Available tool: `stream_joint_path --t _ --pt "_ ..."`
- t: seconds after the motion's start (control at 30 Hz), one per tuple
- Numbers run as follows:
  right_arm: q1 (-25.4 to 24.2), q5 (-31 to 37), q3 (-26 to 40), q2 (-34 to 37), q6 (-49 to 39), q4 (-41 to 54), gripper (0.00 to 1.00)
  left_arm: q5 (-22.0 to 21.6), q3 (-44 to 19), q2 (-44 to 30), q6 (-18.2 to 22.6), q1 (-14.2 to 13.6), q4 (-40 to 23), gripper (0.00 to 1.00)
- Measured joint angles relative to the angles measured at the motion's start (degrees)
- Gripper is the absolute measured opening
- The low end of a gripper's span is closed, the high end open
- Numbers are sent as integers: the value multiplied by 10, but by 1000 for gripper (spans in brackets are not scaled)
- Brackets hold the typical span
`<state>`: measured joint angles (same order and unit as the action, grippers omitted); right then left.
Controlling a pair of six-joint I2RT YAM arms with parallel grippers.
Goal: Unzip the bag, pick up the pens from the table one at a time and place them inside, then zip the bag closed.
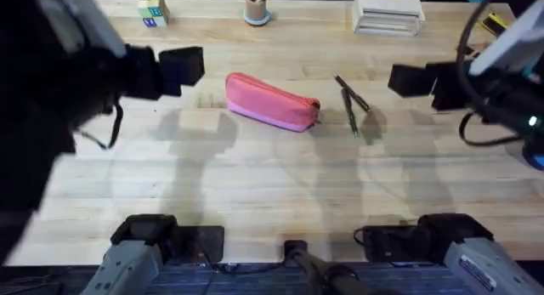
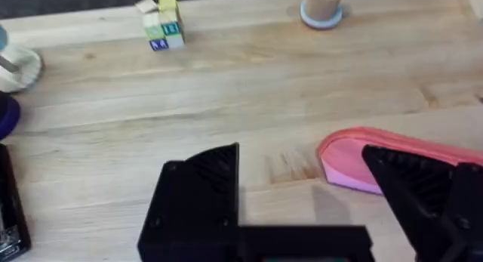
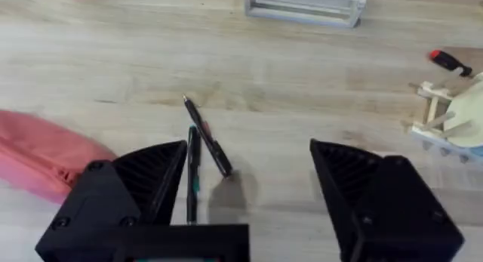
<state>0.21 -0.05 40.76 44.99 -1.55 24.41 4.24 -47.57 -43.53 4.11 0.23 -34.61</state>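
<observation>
Bag: the pink pouch (image 1: 272, 102) lies slanted near the middle of the wooden counter (image 1: 255, 184), its zipper apparently closed.
Pens: two dark pens (image 1: 350, 104) rest crossed on the counter just beside the bag's right end, apart from it.
Left tool: the left tool (image 2: 309, 198) hovers beside the bag's left end, fingers spread wide and holding nothing; one finger overlaps the pouch in the left wrist view.
Right tool: the right tool (image 3: 249, 186) hangs near the pens, wide open and empty.
Backdrop: coloured blocks (image 1: 152, 8), a small cup (image 1: 257, 6) and a white rack (image 1: 388, 12) line the far edge.
</observation>
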Motion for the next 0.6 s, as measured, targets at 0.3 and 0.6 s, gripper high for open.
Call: stream_joint_path --t 0.3,0.6 --pt "0 0 94 93 -1 37 997 35 -140 -164 81 0 -111 993" --pt "0 0 99 98 -2 41 997 44 -157 -201 133 0 -126 993"
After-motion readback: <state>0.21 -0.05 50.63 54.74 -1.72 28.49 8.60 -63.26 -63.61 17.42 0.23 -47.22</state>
